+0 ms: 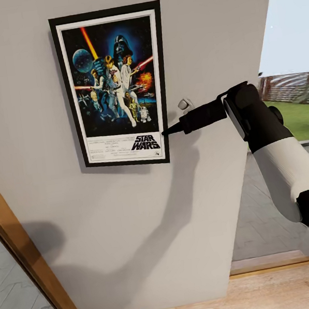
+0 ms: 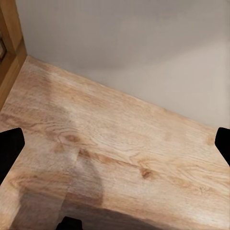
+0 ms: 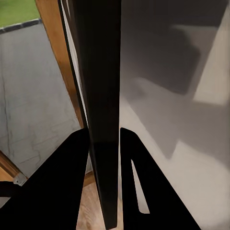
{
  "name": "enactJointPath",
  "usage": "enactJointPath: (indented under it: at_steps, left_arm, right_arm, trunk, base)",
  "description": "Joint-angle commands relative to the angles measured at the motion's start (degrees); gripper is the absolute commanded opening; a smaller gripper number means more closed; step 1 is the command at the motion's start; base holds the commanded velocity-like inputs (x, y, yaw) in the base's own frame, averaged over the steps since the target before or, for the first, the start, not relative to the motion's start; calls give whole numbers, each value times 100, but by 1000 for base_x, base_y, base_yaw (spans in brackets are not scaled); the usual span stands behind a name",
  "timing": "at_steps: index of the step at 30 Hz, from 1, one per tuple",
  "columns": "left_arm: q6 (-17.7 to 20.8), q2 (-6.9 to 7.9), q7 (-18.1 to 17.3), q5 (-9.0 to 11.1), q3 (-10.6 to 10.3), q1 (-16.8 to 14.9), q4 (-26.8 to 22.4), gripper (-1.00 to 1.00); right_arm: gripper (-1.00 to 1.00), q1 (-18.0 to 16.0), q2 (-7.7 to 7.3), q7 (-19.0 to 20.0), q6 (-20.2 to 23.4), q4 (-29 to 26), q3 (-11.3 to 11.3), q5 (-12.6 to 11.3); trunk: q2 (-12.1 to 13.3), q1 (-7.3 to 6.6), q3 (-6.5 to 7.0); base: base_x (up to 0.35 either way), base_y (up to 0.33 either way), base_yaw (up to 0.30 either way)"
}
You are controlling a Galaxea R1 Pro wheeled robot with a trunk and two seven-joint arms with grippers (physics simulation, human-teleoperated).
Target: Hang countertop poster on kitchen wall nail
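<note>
Currently the right gripper is clamped on the poster at its lower right edge; in the right wrist view the black frame is seen pinched edge-on between both fingers. The poster is held upright, just off the grey wall. Left gripper is spread wide, empty, above the wood floor.

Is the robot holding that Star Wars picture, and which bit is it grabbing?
Yes: the right gripper pinches the poster by the lower right edge of its frame, just off the wall.
</note>
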Motion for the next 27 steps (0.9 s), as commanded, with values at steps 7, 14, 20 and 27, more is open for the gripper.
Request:
enactJointPath:
  at_steps: [7, 14, 20, 27]
  left_arm:
    - [-9, 3, -29, -8, 27, -5, 9, 100]
    - [-13, 5, -29, -8, 27, -5, 9, 100]
    - [-10, 0, -29, -8, 27, -5, 9, 100]
    - [-8, 5, -29, -8, 27, -5, 9, 100]
  right_arm:
    - [-100, -4, -3, 59, 48, -5, 0, 56]
    - [-100, -4, -3, 59, 48, -5, -2, 58]
    - [-100, -4, -3, 59, 48, -5, -2, 58]
    - [-100, -4, -3, 59, 48, -5, -2, 58]
  trunk:
    - [-7, 3, -6]
    - [-7, 3, -6]
    - [-7, 3, -6]
    - [-7, 3, -6]
  base:
    - [0, 0, 0]
    - [0, 0, 0]
    - [0, 0, 0]
    - [0, 0, 0]
